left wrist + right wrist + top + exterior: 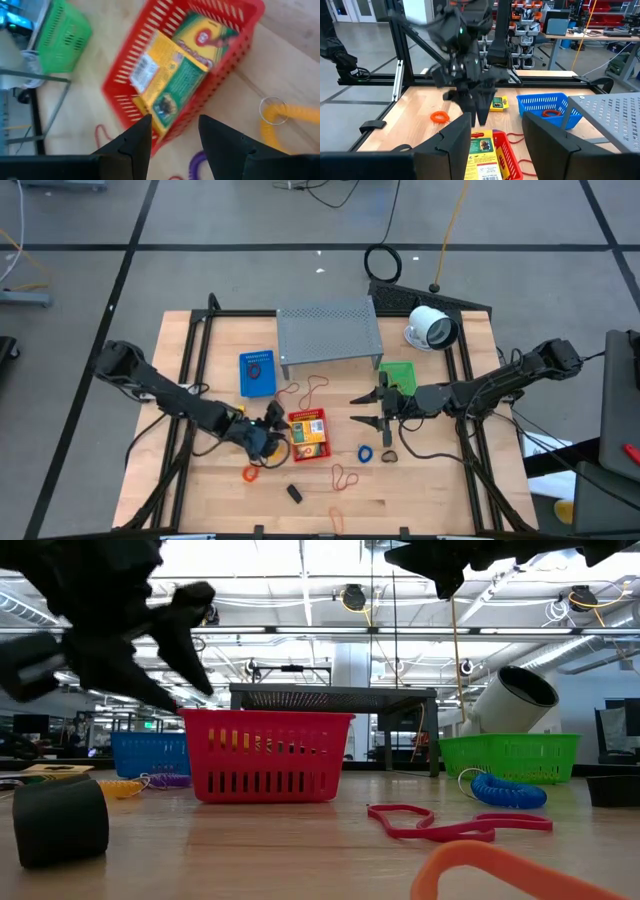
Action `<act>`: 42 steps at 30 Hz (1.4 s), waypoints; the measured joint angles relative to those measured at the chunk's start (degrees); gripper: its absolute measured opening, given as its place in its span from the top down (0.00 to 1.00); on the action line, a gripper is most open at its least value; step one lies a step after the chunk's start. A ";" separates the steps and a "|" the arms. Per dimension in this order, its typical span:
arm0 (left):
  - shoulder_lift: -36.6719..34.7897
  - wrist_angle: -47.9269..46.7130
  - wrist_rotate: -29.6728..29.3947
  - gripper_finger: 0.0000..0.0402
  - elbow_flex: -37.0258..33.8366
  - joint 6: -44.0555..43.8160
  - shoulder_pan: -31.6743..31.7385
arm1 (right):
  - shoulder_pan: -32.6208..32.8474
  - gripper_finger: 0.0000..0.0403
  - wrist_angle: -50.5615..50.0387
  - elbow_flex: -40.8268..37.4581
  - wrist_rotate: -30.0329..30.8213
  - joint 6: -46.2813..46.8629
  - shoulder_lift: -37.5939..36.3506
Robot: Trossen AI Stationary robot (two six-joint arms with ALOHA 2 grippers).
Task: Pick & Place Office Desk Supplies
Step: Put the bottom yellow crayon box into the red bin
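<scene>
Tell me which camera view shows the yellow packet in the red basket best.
The left wrist view: the yellow packet fills the red basket, its green label and barcode facing the camera. The high view shows it small from above. The right wrist view catches it partly behind the fingers. The low view shows only the basket's wall.
</scene>
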 joint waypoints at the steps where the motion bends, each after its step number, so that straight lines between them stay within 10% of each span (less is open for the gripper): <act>1: 1.06 1.11 -0.24 0.57 -0.05 0.37 0.01 | 0.00 0.59 0.02 0.00 0.00 0.00 0.00; 22: 3.71 6.03 1.34 0.58 0.01 -1.76 0.10 | -0.02 0.59 -0.22 0.02 -0.02 -0.22 0.00; 32: 3.71 6.07 4.97 0.97 0.01 -4.83 1.75 | 0.00 0.59 -0.04 0.00 -0.02 -0.20 0.00; 42: 3.67 11.11 5.76 0.99 0.01 -6.60 3.02 | -0.01 0.59 -0.04 0.00 -0.02 -0.20 0.00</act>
